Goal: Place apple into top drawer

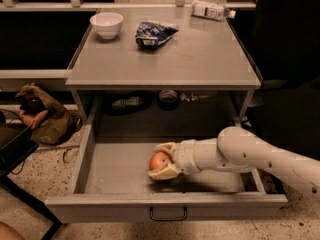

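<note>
Inside the pulled-out top drawer (pixel 125 207), near the centre: gripper (pixel 161 160) low over the drawer floor, its two pale fingers (pixel 164 173) clamped above and below the apple (pixel 157 160). Apple red-orange, within the drawer's walls, nearer the front panel; whether it touches the floor, cannot tell. White arm (pixel 240 151) reaches in from the right. On the tabletop (pixel 200 59) above: white bowl (pixel 106 24), blue-and-white snack bag (pixel 152 32), a bottle (pixel 212 9) lying at the far edge.

Red-orange apple (pixel 159 160) held in tool (pixel 161 161), w/in open grey top drawer (pixel 115 208), ctr
</note>
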Action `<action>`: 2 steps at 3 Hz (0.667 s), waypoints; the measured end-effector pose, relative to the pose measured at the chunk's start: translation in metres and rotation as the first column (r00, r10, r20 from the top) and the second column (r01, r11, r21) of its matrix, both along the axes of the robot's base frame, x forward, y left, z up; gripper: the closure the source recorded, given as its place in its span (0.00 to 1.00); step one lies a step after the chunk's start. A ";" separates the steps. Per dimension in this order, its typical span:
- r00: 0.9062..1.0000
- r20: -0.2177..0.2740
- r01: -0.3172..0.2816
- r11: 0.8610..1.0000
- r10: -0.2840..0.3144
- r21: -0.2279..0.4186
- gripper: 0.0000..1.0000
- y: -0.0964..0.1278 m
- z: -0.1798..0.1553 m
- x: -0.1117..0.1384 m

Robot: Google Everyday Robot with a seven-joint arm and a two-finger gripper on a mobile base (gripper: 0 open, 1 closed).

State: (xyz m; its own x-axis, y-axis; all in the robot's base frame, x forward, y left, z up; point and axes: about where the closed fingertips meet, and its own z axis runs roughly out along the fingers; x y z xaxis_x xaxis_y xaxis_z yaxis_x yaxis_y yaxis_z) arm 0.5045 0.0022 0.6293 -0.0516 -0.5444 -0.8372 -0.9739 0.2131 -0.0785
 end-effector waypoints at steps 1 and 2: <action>1.000 -0.001 0.001 1.000 -0.001 0.001 1.00 0.000 0.003 0.000; 1.000 -0.001 0.001 1.000 -0.001 0.001 0.81 0.000 0.003 0.000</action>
